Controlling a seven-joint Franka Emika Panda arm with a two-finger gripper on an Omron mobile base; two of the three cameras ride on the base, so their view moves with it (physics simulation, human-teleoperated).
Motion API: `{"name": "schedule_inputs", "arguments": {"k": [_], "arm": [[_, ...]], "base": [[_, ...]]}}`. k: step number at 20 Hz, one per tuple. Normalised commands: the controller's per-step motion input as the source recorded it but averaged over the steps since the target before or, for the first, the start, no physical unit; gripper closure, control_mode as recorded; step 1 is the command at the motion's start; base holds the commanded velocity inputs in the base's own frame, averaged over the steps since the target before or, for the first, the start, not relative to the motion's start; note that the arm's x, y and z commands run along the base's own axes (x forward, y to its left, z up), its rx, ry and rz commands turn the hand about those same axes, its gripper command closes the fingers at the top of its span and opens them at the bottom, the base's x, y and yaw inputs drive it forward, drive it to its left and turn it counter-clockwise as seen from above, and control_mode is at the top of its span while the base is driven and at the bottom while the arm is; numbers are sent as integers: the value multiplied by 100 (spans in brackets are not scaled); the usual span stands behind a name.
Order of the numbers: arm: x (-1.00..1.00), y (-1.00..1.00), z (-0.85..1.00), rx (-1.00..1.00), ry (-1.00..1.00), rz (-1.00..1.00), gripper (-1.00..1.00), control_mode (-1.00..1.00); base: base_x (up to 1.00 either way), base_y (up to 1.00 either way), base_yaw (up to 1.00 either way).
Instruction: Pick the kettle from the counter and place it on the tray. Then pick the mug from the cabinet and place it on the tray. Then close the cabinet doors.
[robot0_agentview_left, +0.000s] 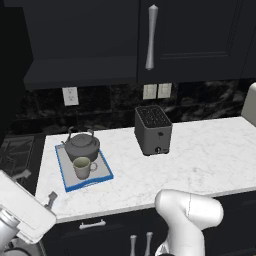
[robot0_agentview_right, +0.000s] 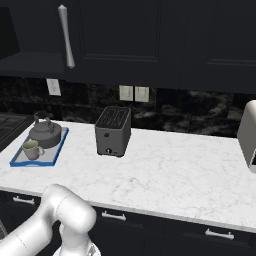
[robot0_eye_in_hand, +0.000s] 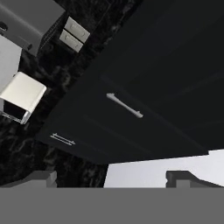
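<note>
Left base view: one kettle (robot0_agentview_left: 82, 145), one mug (robot0_agentview_left: 83, 167) on tray (robot0_agentview_left: 69, 181); gripper state unclear.

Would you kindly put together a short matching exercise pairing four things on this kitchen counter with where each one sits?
Things:
1. kettle
2. mug
3. toaster
4. tray

Places:
A. at the counter's left end, under two other things
B. on the bare marble, right of the blue rim
C. at the back of the tray
D. at the front of the tray, in front of the kettle

Pairs: 1-C, 2-D, 3-B, 4-A
</note>
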Motion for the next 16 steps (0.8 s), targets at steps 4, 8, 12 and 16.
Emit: {"name": "schedule_inputs", "arguments": {"k": [4,8,12,16], "arm": [[8,53,-5,-12,4,0,-100,-100],[0,55,33,-7,0,0,-100,-100],[0,52,39,-4,0,0,-100,-100],[0,31,46,0,2,0,-100,-100]], "base": [[0,0,0],[0,0,0],[0,0,0],[0,0,0]]}}
